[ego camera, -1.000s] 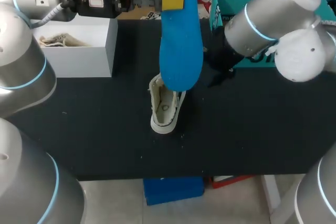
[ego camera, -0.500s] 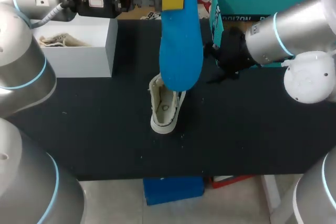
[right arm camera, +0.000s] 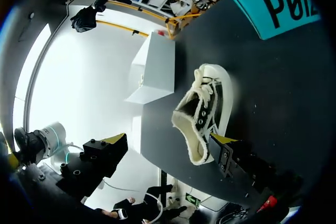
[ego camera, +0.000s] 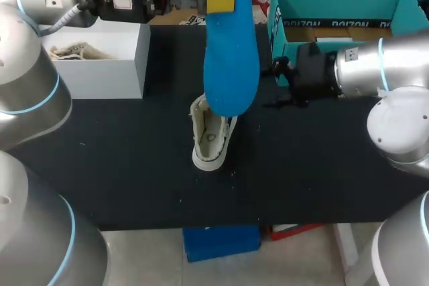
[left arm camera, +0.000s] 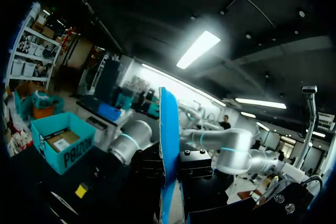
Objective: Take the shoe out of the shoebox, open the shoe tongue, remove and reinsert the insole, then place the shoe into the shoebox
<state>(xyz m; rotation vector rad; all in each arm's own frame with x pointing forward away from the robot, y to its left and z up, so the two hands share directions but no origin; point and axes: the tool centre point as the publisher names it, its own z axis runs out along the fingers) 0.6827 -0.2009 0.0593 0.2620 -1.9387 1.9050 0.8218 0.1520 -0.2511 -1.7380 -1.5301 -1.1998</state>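
Observation:
A cream sneaker (ego camera: 210, 140) stands on the black table (ego camera: 120, 165) near the middle, with its heel toward the front edge. Above it hangs a long blue insole (ego camera: 230, 51), with my left gripper (ego camera: 218, 3) shut on its upper part. The insole's lower end overlaps the shoe's opening; contact cannot be told. In the left wrist view the insole (left arm camera: 169, 150) shows edge-on between the black fingers of the left gripper (left arm camera: 169, 184). My right gripper (ego camera: 277, 85) is open, to the right of the shoe. Its own view has the sneaker (right arm camera: 206, 113) just ahead of the right gripper (right arm camera: 169, 141). The teal shoebox (ego camera: 280, 15) stands open at the back right.
A white box (ego camera: 107, 65) with a pale item inside sits at the back left, also seen as the white box (right arm camera: 151, 67) beyond the shoe. The teal shoebox (right arm camera: 278, 3) lies close behind my right gripper.
My right arm has swung lower and back to the right, uncovering the teal shoebox; its gripper stays beside the shoe. The left arm, insole and shoe have not moved.

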